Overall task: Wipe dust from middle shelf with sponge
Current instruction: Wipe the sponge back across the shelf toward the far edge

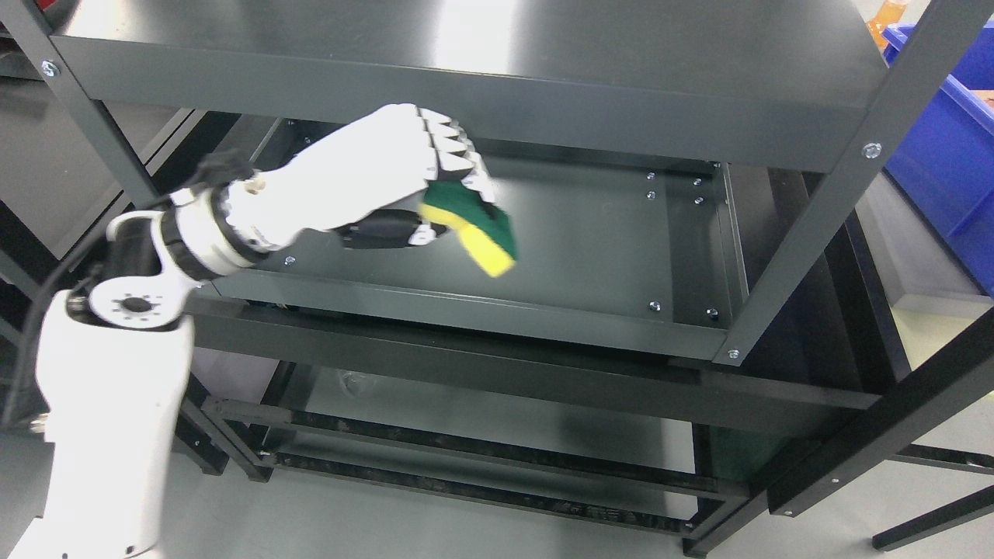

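Head view looks down on a dark grey metal shelving rack [808, 233]. Reaching in from the left, the white left hand [388, 175] has its fingers [458, 159] curled around a green-and-yellow sponge [477, 229], gripping its green scouring side while the yellow end hangs free, tilted down to the right. The sponge sits over the central part of the dark grey middle shelf [606, 233], under the top shelf [466, 46]; I cannot tell whether it touches the surface. A blue plastic bin [947, 171] stands at the right.
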Controlling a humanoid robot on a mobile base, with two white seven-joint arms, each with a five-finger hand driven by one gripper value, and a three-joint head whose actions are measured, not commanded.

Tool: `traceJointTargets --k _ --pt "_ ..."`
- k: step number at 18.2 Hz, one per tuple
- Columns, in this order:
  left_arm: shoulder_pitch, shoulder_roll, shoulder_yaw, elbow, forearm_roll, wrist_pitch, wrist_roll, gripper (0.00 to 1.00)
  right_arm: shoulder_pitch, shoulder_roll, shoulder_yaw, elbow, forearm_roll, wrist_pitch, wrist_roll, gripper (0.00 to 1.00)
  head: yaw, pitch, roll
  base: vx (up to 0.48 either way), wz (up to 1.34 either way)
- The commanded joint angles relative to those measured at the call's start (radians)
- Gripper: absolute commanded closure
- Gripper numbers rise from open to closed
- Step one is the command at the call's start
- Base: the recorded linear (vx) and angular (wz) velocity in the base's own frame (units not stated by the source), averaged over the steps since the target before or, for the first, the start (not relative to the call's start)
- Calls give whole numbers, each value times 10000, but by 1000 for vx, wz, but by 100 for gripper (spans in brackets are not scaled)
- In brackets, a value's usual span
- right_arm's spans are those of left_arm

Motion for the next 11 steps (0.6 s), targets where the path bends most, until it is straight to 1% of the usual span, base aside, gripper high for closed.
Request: traceJointTargets --k 1,3,6,8,9,11 --pt "-300 -1739 -2931 -36 -553 0 728 100 6 -175 -2 -175 0 -17 -2 0 0 0 0 0 0" --pt "-300 -1739 -3529 -20 -1057 0 1600 100 6 -175 13 -175 0 -17 -2 0 0 0 0 0 0" --pt "-285 -1739 -4465 71 -1885 0 3241 100 6 -175 -2 -175 0 -17 -2 0 0 0 0 0 0" --pt "-178 -1739 -5033 224 -2209 0 3933 100 -9 -175 13 -175 0 -17 -2 0 0 0 0 0 0" --pt "5 -1739 -5248 377 -2271 0 4240 100 -9 -175 13 -175 0 -17 -2 0 0 0 0 0 0" --pt "861 -1739 -5327 562 -2272 0 4610 100 6 -175 13 -175 0 -17 -2 0 0 0 0 0 0"
